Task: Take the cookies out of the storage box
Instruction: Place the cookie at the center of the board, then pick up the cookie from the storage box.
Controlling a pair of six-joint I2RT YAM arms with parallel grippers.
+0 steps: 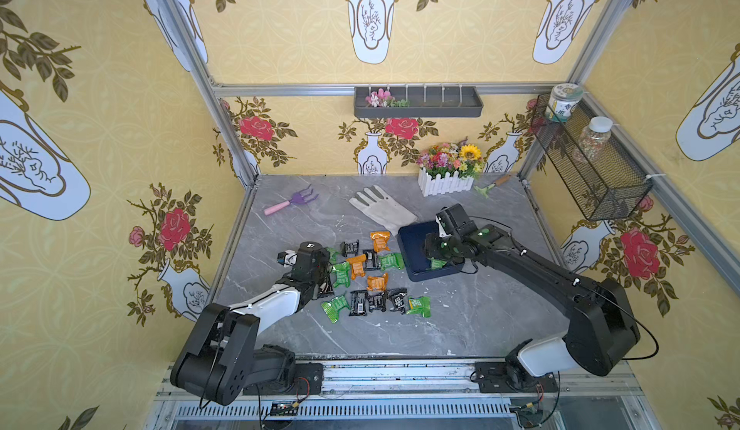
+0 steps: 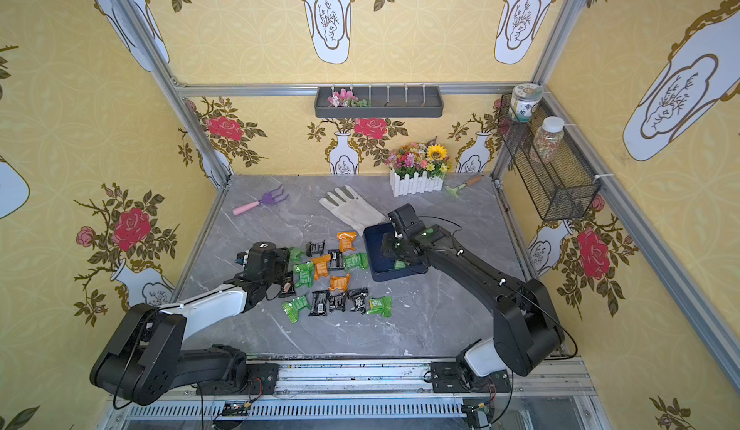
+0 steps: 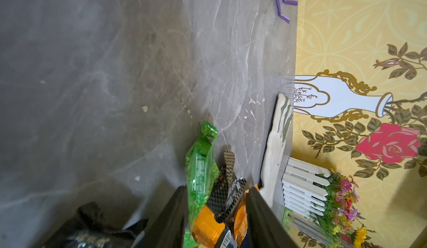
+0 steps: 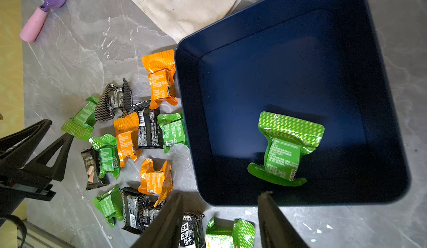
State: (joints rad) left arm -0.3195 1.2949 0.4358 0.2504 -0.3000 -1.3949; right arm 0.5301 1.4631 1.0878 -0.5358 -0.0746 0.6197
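While glove (image 1: 382, 208) flanks storage box (image 1: 411, 248), cookies (image 1: 377, 282) litter table (image 1: 440, 320) alongside.

purple rake (image 1: 292, 202) | white glove (image 1: 382, 208) | flower planter (image 1: 446, 186) | mesh basket (image 1: 592, 167) on side wall

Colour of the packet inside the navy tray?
Green: the crinkly foil packet shows best in the right wrist view.
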